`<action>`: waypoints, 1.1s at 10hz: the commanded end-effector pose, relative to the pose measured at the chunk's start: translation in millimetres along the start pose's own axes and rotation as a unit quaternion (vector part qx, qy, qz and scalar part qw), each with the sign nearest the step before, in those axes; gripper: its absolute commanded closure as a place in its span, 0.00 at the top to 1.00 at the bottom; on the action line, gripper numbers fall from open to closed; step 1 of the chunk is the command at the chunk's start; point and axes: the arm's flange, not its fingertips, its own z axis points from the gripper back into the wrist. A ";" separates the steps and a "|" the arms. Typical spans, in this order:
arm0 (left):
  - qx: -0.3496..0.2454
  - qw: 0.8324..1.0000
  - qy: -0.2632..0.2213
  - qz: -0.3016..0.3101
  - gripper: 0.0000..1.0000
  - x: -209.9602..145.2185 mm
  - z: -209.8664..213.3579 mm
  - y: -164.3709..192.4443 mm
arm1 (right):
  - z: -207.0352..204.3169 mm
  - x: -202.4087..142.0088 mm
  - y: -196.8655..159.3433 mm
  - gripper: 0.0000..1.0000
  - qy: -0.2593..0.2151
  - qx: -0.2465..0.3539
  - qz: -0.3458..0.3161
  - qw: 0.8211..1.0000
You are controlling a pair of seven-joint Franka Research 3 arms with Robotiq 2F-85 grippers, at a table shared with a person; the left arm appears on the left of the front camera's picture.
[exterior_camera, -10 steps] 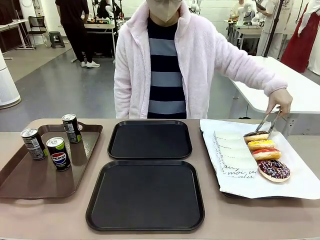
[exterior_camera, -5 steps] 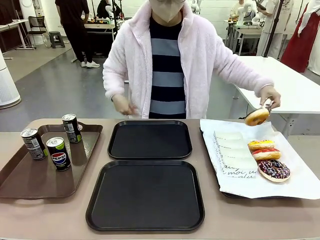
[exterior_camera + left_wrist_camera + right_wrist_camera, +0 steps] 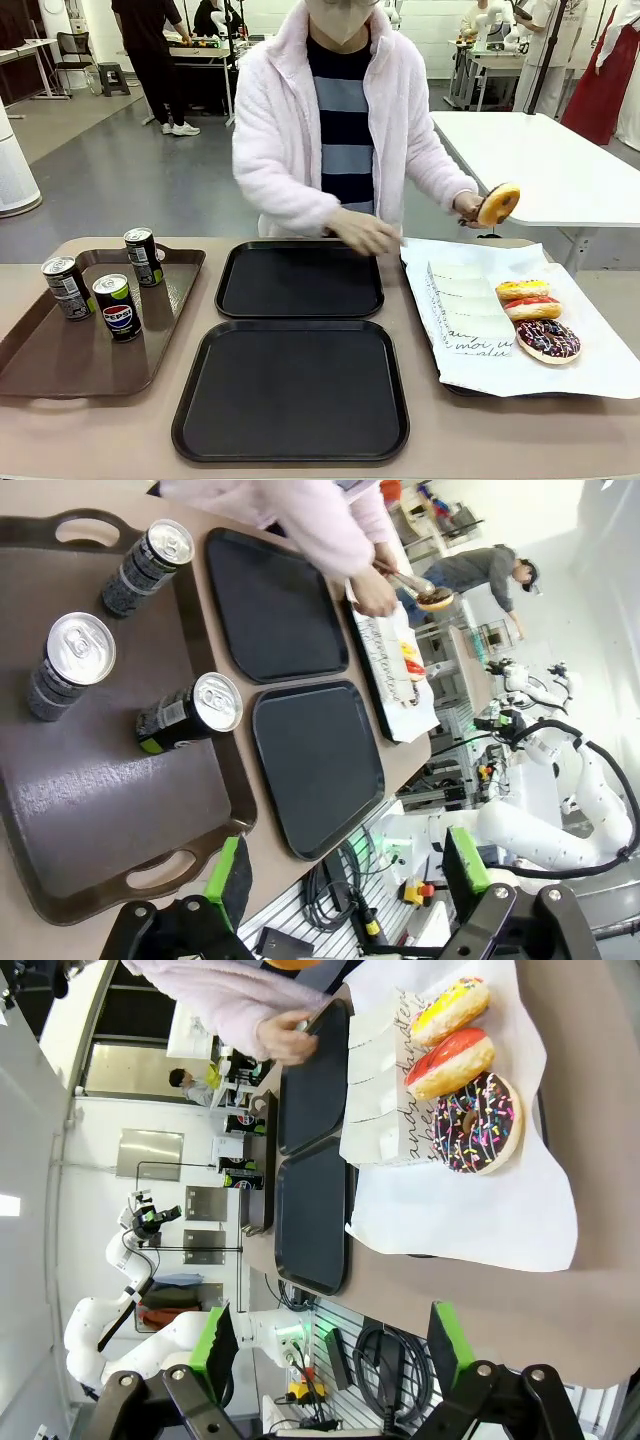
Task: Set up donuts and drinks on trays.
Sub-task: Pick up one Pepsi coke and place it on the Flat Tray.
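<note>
Frame left: three Pepsi cans (image 3: 117, 307) upright on the brown tray (image 3: 60, 360). Centre: both black trays (image 3: 291, 390) bare. Upper right: the person holds a glazed donut (image 3: 497, 204) aloft. Left jaws and right jaws gape wide, empty. First donut looks in transit; next it needs setting on a black tray.

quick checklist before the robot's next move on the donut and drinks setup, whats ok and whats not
1. left gripper open and empty: ok.
2. right gripper open and empty: ok.
3. Pepsi cans, three, upright and apart on the brown tray: ok.
4. far black tray and near black tray bare, ready to load: ok.
5. person clear of the trays: not ok. The free hand hovers over the far black tray's right corner, and the other hand holds a glazed donut in tongs in the air.
6. where that glazed donut will land: cannot tell.
</note>
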 end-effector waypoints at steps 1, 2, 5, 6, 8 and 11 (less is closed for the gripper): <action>0.044 0.998 0.040 0.012 1.00 25.5 6.5 -45.7 | -0.8 0.3 -2.0 1.00 -0.003 0.009 0.006 1.000; 0.110 0.990 0.081 0.023 1.00 40.7 1.4 -65.7 | -0.8 0.3 -2.0 1.00 -0.003 0.009 0.006 1.000; 0.287 0.926 0.228 0.095 1.00 88.3 -57.8 -93.5 | -0.8 0.3 -2.0 1.00 -0.003 0.009 0.006 1.000; 0.334 0.904 0.245 0.104 1.00 99.5 -84.2 -93.1 | -0.8 0.3 -2.0 1.00 -0.003 0.009 0.006 1.000; 0.389 0.891 0.217 0.088 1.00 114.0 -134.1 -85.6 | -0.8 0.3 -2.0 1.00 -0.003 0.009 0.006 1.000; 0.460 0.867 0.184 0.052 1.00 119.0 -186.6 -62.8 | -0.8 0.3 -2.0 1.00 -0.003 0.009 0.006 1.000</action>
